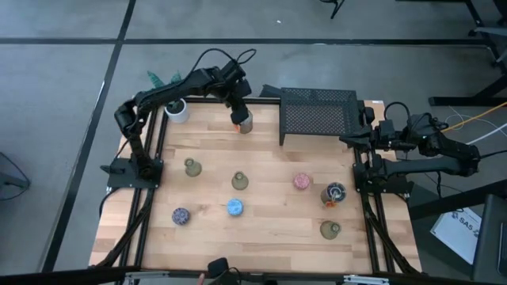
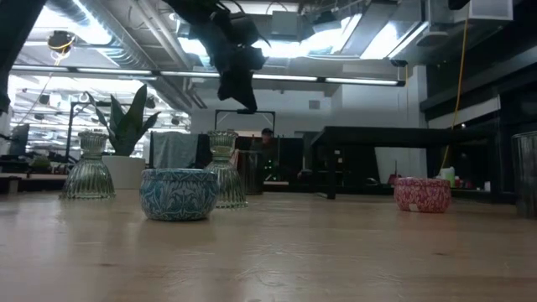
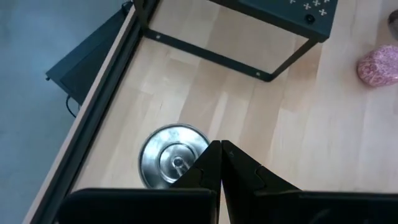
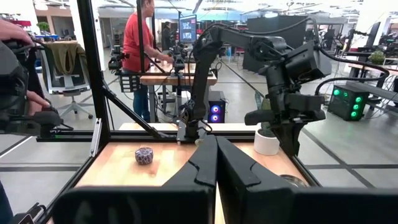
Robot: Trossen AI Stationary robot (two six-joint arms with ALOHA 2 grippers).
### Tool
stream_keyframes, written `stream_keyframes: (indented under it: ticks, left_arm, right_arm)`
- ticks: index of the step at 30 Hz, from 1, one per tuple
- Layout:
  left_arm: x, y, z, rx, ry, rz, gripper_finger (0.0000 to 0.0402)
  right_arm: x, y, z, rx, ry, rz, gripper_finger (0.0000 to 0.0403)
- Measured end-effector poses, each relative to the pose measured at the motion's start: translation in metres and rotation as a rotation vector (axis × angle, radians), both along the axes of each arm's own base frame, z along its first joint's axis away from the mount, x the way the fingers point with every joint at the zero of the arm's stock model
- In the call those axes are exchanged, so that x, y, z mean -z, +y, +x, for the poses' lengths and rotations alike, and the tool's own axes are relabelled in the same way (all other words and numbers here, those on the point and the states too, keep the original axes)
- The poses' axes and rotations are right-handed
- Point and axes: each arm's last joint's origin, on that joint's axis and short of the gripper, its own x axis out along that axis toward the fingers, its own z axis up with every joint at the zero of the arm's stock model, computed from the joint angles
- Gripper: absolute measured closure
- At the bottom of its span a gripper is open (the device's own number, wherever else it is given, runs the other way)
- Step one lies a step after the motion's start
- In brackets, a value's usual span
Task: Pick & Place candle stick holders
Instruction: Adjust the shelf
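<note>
A silvery candle stick holder [image 1: 244,123] [image 3: 170,162] stands on its base by the table's far edge, left of the black mesh rack. My left gripper [image 1: 235,109] [image 3: 219,144] hangs shut just above it, pointing steeply down and well clear of the table in the low view [image 2: 242,102]. Other holders stand spread over the table: olive glass ones [image 1: 191,167] [image 1: 240,181] [image 1: 330,229], a blue one [image 1: 235,207], a purple-speckled one [image 1: 181,215], a pink one [image 1: 302,181] and a silvery one with orange [image 1: 336,192]. My right gripper [image 4: 216,140] waits shut at the table's right edge [image 1: 371,133].
The black mesh rack [image 1: 318,112] stands at the far right of the table. A white pot with a green plant [image 1: 177,111] sits at the far left corner. Bare wood lies along the near edge [image 1: 261,237]. People stand in the room beyond.
</note>
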Motion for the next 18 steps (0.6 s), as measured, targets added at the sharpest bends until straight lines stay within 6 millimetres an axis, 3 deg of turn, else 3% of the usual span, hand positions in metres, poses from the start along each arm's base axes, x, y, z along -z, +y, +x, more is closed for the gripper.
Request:
stream_keyframes:
  ticks: [12,18]
  left_arm:
    - [-0.0013,0.005,-0.0028,-0.031,-0.006,0.017,0.0399]
    - [-0.0013,0.0067,-0.004,0.037,0.007,0.069,0.0369]
  right_arm:
    - [0.0,0.0,0.0,0.0,0.0,0.0,0.0396]
    - [0.0,0.0,0.0,0.0,0.0,0.0,0.0396]
